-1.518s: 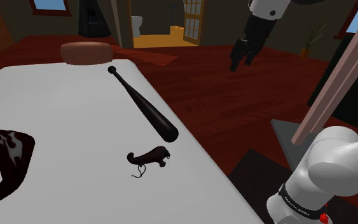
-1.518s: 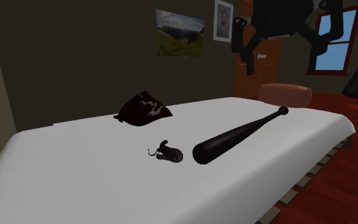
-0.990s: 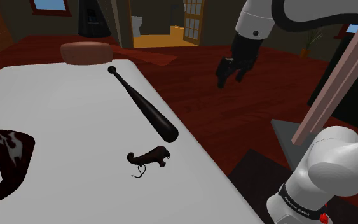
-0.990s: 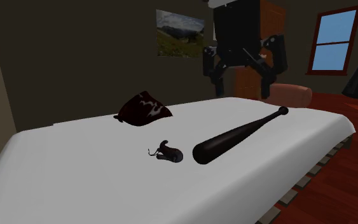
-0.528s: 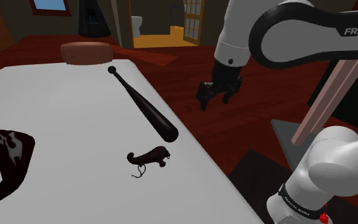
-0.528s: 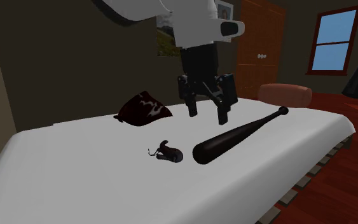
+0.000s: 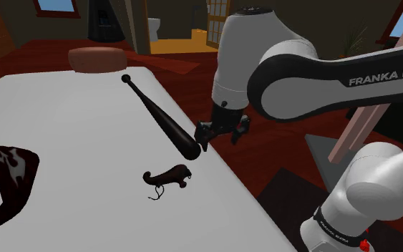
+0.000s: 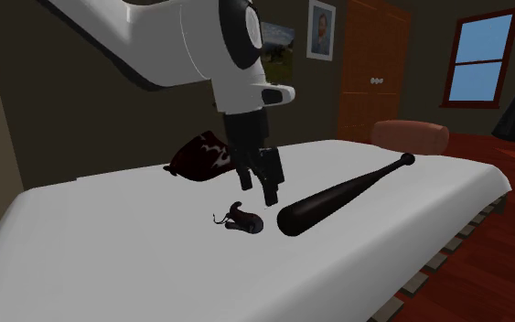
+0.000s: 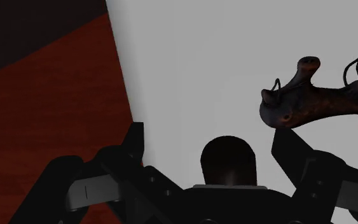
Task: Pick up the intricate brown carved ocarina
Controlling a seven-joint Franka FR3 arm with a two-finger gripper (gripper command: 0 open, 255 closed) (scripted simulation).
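White bedding (image 7: 71, 143) carries the brown ocarina (image 7: 170, 175) just beside the thick end of the black bat (image 7: 160, 118). Swung down from high beyond the bat, the gripper (image 7: 220, 136) now hovers over that thick end, fingers wide apart and empty, not yet positioned over the ocarina.

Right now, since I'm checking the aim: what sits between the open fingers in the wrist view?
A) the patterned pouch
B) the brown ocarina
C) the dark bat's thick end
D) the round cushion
C: the bat's rounded thick end sits between the spread fingers, while the ocarina lies off beside one finger, untouched.
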